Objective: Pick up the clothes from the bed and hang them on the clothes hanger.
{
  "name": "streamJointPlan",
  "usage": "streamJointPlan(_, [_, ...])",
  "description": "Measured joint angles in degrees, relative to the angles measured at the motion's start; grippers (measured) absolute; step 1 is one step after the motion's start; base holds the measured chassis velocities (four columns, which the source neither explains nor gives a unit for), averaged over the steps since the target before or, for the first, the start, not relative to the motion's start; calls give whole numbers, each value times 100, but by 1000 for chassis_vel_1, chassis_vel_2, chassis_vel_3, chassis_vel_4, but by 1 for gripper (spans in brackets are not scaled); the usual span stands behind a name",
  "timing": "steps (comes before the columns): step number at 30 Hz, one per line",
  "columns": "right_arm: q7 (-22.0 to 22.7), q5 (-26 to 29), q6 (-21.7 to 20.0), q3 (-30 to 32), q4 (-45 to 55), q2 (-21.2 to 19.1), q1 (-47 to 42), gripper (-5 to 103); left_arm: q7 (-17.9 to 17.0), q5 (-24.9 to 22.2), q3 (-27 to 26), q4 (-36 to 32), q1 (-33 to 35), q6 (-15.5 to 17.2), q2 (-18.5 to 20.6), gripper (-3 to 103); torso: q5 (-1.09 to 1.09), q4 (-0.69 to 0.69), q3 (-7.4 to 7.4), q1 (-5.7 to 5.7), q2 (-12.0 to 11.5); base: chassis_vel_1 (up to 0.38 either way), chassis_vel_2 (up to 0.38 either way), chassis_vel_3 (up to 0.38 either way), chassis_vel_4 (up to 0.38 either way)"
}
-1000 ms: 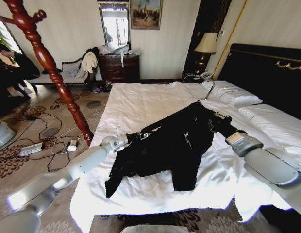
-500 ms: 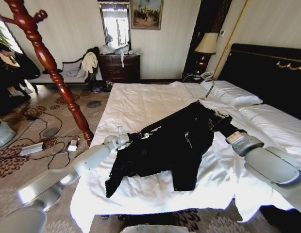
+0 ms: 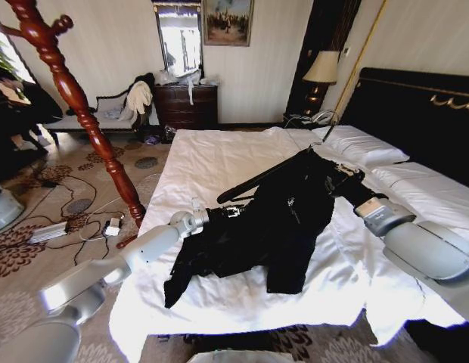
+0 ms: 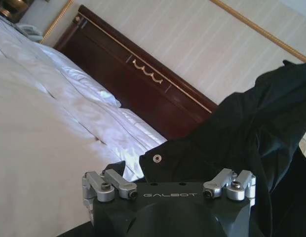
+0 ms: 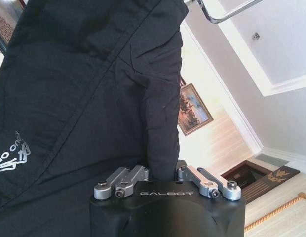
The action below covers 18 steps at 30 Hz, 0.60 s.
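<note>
Lifted since a second ago, our jacket point(image 3: 284, 219) and its hanger point(image 3: 274, 173) rise off the bed point(image 3: 219, 162).
Only the right point(image 3: 342, 175) gripper pinches this soft, light cloth; shoulders by the hanger grip best.

Both of the robot's 2 arms reach forward and inward toward each other. The left arm stretches from the lower left, elbow low, forearm rising to its wrist; the left claw point(image 3: 233, 212) is wide open by black fabric. The right arm comes in from the lower right, forearm angled up, and the right claw point(image 3: 342, 175) is clamped on fabric.
</note>
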Motion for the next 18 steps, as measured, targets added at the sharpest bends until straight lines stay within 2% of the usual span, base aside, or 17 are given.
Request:
streamJointPlan(2, [1,0,0,-2,6,-1,0,20,0,5,12,-9,0,-1,-4,88,0,0,0,0,0,0,0,0,0])
streamJointPlan(5, [4,-25,11,-6,18,9,-26,20,2,-7,50,-103,-25,0,-6,72,0,2,0,0,0,0,0,0,0])
streamJointPlan(7, [6,-31,15,-7,19,17,-32,20,10,-17,70,-137,-36,0,0,72,0,1,0,0,0,0,0,0,0])
streamJointPlan(10, [18,-49,23,-15,23,45,-40,20,52,-36,165,-239,-75,5,21,54,0,0,0,-1,0,0,0,0,0])
streamJointPlan(13, [25,-49,25,-15,30,49,-37,20,55,-36,193,-264,-83,13,23,49,0,1,0,0,0,0,0,0,0])
streamJointPlan(15, [30,-41,26,-15,43,50,-36,20,55,-30,203,-268,-87,15,17,38,0,1,0,-1,0,0,0,0,0])
streamJointPlan(16, [30,-41,26,-15,43,50,-36,20,55,-30,203,-268,-87,15,17,38,0,1,0,-1,0,0,0,0,0])
streamJointPlan(18, [33,-37,27,-15,50,56,-38,20,50,-3,206,-270,-87,16,8,28,0,1,0,-1,0,0,0,0,0])
